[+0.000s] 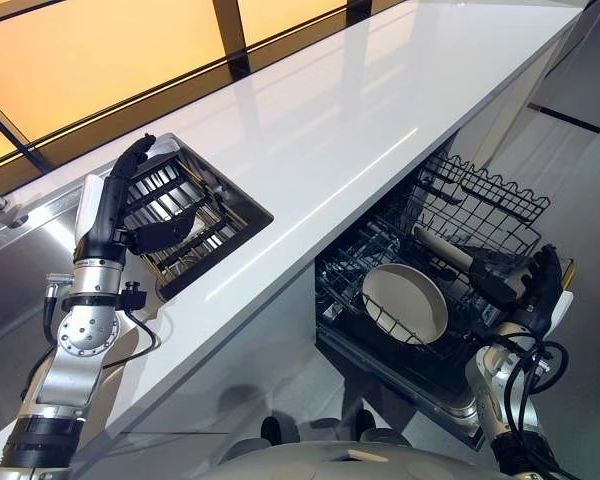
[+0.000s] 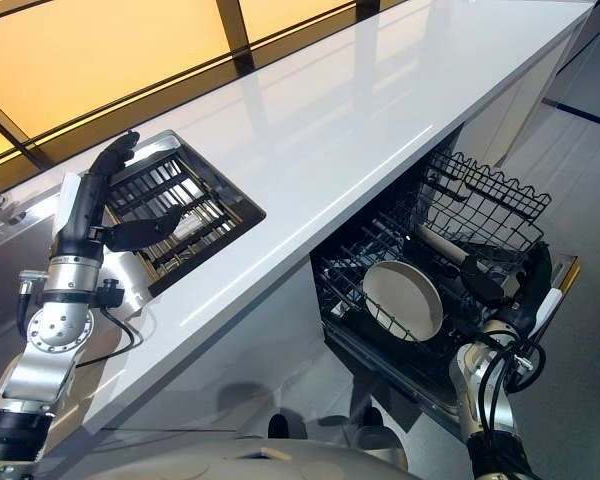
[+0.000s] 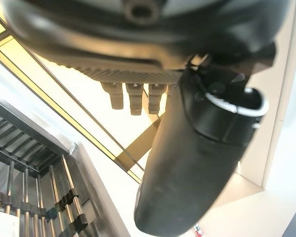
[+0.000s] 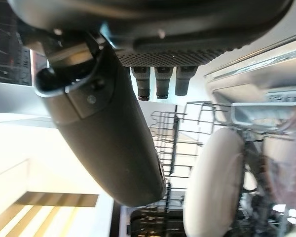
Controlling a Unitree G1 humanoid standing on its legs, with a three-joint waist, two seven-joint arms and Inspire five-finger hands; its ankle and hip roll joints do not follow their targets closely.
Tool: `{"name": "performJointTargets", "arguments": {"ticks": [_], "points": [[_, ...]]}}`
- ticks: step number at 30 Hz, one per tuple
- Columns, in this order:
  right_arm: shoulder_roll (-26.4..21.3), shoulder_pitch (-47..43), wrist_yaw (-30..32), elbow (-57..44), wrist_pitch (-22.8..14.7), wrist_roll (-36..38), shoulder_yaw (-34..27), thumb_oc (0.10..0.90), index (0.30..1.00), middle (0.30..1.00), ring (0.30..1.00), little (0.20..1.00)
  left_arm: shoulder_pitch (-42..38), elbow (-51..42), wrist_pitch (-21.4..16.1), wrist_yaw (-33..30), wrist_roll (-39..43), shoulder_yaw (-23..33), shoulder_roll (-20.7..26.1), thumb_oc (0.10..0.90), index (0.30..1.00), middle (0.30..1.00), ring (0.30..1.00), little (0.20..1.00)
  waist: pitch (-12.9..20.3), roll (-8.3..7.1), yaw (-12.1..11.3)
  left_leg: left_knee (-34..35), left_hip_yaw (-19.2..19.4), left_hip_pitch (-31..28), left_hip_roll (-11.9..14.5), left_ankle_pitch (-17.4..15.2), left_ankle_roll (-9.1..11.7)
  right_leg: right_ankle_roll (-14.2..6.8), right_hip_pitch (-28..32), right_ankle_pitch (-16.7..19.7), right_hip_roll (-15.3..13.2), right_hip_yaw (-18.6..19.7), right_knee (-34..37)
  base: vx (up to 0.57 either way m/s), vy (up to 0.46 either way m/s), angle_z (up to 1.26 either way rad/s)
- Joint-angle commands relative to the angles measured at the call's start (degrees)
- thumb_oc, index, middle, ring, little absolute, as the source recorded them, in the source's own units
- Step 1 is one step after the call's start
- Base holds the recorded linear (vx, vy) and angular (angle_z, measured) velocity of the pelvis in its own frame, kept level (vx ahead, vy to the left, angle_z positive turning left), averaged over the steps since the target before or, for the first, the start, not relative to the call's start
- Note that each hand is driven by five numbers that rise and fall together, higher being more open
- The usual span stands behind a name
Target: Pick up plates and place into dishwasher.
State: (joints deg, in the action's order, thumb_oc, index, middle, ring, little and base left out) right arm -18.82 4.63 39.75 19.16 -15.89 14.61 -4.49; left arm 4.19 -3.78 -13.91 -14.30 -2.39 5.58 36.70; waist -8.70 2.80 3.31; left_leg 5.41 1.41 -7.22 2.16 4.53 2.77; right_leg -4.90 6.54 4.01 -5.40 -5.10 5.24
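Left hand (image 1: 120,205) is raised at 9 o'clock in the head views, over the dish rack (image 1: 195,215) that sits recessed in the white counter (image 1: 330,110). Its fingers are straight and spread, thumb (image 1: 165,235) angled out over the rack bars, and it holds nothing. The left wrist view shows the short fingertips (image 3: 133,98) extended and the thumb well apart from them, with the rack's dark bars below. Rack slots look bare of plates from the head views; something pale lies among the bars, too small to identify. Right hand (image 1: 530,280) sits at 4 o'clock, beside the outer edge of the dishwasher rack (image 1: 480,215), which is pulled out from under the counter. Its fingers are relaxed and open, gripping nothing; the right wrist view shows the fingertips (image 4: 158,81) straight and the thumb (image 4: 113,138) apart, with the plate just past them. One plate (image 1: 405,303), pale cream and round, stands tilted on edge among the tines of the dishwasher's lower basket, at about 4 o'clock from frame centre and near the right hand but not touching it. A second pale item (image 1: 442,247) lies behind the plate in the wire basket; I cannot tell what it is. An amber panel (image 1: 90,55) with dark frame bars runs along the counter's far edge at 11 o'clock.
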Motion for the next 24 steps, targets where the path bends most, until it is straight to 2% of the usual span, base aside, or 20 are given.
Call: {"name": "performJointTargets", "arguments": {"ticks": [1, 17, 24], "points": [[-1.79, -4.19, 0.94, -2.09, -3.34, 0.5, -3.34, 0.8, 0.9, 0.9, 0.9, 0.9, -6.99, 0.37, -3.81, -3.36, 0.42, 3.88, 4.29, 0.8, 0.9, 0.9, 0.9, 0.9, 0.65, 0.61, -0.3, -0.41, 2.25, -2.74, -6.7, -8.89, -5.53, 0.39, -0.62, -8.26, 5.64, -2.19, -5.99, 0.0, 0.0, 0.0], [-2.03, -4.02, -1.36, 5.11, -0.71, 2.25, -2.73, 0.8, 0.9, 0.9, 0.9, 0.9, -7.71, 0.4, -2.99, -2.42, 0.95, 3.42, 5.23, 0.8, 0.9, 0.9, 0.9, 0.9, -0.17, 0.64, -0.67, -0.41, 1.92, -2.77, -6.68, -8.89, -5.5, 0.33, -0.72, -8.27, 5.62, -2.39, -6.26, 0.0, 0.0, 0.0], [-3.38, -4.87, -4.79, 8.34, 0.97, 4.36, -2.75, 0.8, 0.9, 0.9, 0.9, 0.9, -8.17, 0.51, -2.78, -1.6, 0.43, 2.94, 6.05, 0.8, 0.9, 0.9, 0.9, 0.9, -0.76, 0.68, -1.1, -0.47, 1.64, -2.74, -6.73, -8.89, -5.44, 0.33, -0.85, -8.36, 5.56, -2.6, -6.56, 0.02, -0.015, 0.0]]}}
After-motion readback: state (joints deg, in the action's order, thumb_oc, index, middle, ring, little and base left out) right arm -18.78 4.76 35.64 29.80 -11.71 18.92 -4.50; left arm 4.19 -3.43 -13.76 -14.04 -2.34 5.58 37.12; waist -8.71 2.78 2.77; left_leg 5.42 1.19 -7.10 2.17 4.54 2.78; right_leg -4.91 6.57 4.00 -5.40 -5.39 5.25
